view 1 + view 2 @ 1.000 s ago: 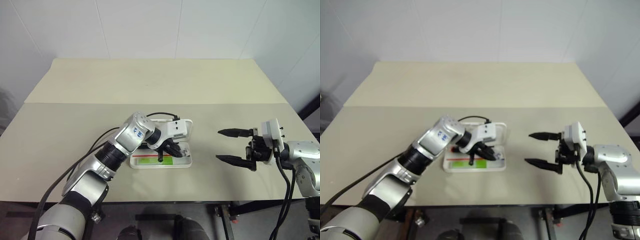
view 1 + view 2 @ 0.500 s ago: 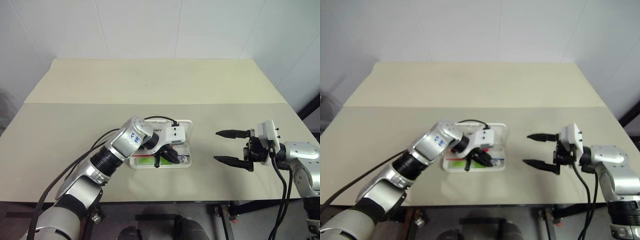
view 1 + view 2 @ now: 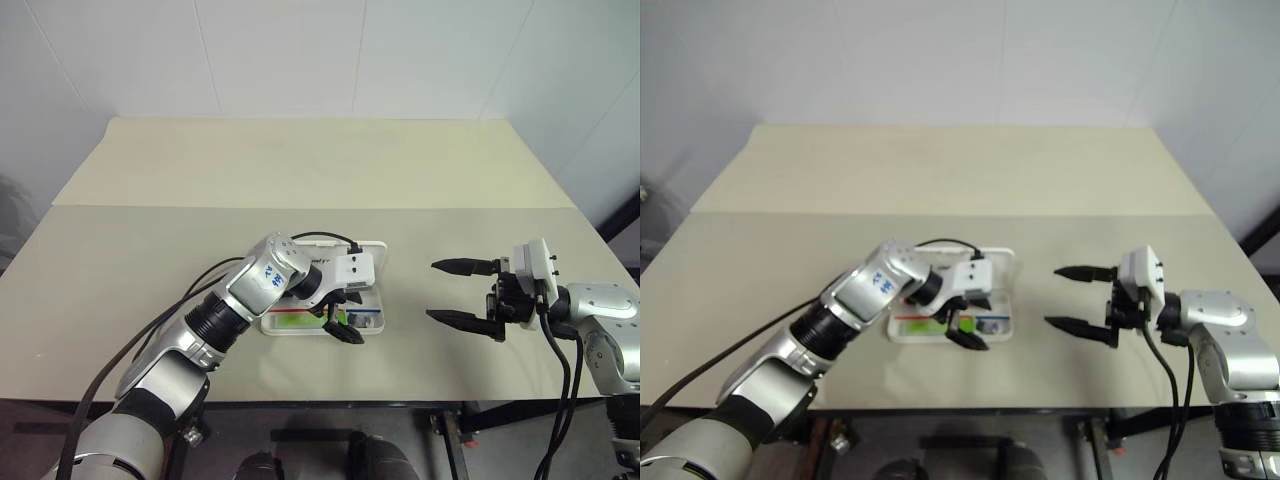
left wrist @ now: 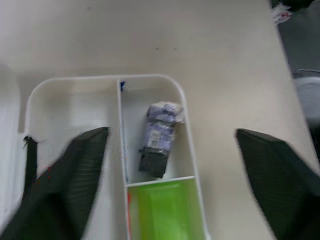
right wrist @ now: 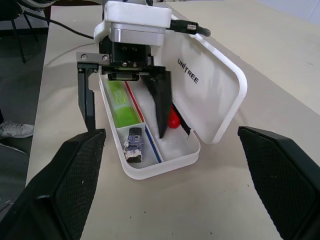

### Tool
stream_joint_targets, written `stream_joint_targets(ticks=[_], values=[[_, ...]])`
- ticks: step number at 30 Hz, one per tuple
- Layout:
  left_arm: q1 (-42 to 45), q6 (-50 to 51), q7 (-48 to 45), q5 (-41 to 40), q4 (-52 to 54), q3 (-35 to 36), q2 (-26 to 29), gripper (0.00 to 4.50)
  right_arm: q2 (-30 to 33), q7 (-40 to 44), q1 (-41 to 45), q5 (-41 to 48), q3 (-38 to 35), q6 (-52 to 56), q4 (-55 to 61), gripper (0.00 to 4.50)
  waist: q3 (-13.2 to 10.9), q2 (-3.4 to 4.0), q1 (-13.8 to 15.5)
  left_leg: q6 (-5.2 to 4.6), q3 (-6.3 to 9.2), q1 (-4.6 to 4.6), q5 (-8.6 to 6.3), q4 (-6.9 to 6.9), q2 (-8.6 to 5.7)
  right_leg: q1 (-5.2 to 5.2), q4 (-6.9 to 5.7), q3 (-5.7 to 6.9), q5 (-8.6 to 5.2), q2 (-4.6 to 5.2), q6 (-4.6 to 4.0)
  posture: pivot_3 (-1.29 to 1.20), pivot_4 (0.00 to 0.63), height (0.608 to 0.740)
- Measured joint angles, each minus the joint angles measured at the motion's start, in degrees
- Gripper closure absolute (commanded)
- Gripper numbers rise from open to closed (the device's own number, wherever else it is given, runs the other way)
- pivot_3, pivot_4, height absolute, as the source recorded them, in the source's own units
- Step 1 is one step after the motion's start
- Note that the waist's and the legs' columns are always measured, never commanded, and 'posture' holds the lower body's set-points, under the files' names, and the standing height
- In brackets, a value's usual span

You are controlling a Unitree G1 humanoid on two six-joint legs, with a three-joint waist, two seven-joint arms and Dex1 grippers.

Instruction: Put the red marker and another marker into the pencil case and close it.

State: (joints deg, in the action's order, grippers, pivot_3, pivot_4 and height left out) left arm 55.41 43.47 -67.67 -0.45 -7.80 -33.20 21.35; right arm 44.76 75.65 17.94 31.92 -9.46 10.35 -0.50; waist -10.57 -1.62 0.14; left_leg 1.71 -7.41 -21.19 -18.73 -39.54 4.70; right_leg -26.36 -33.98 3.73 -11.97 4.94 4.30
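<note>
my left end effector (image 5: 122,102) hovers spread wide over the open pencil case (image 5: 212,95) on the tabletop (image 3: 300,170). inside lie the green marker (image 5: 120,104) and red marker (image 5: 173,119). my right end effector (image 3: 462,292) is spread, well apart.

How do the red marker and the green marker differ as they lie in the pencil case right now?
The green marker is broad, pale and partly hidden by a left finger in the front compartment of the pencil case. The red marker is slimmer, bright red and black, and lies in the compartment by the lid, partly hidden behind a finger of the open left hand. Both lie lengthwise inside the open case.
</note>
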Motion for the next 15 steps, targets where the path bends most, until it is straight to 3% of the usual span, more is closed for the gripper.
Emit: stream_joint_targets(ticks=[8, 15], values=[[0.0, 0.6, 0.8, -2.0, 1.7, 3.8, 0.4, 0.04, 0.0, -0.1, 0.4, 0.0, 0.0, -0.1, -0.1, 0.0, 0.0, 0.0, -0.1, 0.02, 0.01, -0.02, 0.01, -0.01, 0.0, -0.01, 0.0, 0.0, 0.0, 0.0, 0.0, 0.0, 0.15, 0.74], [-4.3, -0.7, 0.6, -7.4, 12.0, 12.8, 6.5, 0.04, 0.0, 0.7, 1.3, 0.0, 0.2, -0.3, -1.1, 0.0, 0.0, 0.0, -0.2, 0.08, 0.0, 0.01, 0.04, 0.0, 0.01, -0.01, -0.05, -0.02, 0.0, 0.0, 0.0, 0.0, 0.15, 0.74]])
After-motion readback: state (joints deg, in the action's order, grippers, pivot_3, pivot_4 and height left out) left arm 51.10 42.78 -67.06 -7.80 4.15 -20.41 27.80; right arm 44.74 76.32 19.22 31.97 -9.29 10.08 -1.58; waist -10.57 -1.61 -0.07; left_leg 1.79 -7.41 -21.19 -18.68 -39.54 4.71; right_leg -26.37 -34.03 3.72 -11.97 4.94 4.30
